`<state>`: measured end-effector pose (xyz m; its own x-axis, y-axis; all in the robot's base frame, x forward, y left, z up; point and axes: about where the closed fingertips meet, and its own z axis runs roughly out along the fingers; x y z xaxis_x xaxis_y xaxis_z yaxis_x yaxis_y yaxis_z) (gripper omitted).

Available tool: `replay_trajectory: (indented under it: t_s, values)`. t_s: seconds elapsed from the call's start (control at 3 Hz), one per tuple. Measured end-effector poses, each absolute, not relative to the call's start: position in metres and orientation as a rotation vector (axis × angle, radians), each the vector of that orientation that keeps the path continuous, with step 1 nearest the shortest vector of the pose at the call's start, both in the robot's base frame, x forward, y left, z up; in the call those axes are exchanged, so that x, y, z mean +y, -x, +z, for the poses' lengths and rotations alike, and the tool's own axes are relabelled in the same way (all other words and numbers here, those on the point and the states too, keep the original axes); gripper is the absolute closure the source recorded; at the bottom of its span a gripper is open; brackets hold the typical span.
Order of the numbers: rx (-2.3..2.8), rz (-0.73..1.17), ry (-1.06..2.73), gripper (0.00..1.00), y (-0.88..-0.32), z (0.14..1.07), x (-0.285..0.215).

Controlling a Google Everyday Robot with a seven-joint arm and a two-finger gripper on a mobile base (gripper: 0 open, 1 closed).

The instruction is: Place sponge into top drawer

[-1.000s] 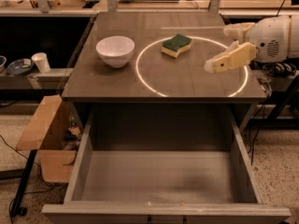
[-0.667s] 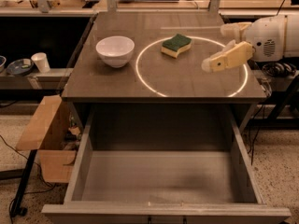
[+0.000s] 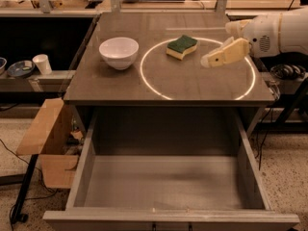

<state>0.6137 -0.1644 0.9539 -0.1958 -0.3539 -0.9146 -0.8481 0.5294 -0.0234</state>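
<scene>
Though the hand [image 3: 208,60] hovers near the sponge [image 3: 182,47] without touching, its spread cannot be told.

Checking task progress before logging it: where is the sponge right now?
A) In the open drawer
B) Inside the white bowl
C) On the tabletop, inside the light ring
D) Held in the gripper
C: the sponge lies on the tabletop inside the light ring. The gripper hovers to its right, not holding it, and the top drawer stands open below.

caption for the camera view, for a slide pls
Gripper poised beside the sponge on the table, top drawer pulled open below.
</scene>
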Motion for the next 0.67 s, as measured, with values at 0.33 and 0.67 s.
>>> replay_trajectory:
  t_s: [0.33,0.67]
  values:
    - [1.836,0.569,0.975,0.00,-0.638,0.940,-0.172]
    - [1.856,0.557,0.951,0.00,-0.651,0.934,-0.177]
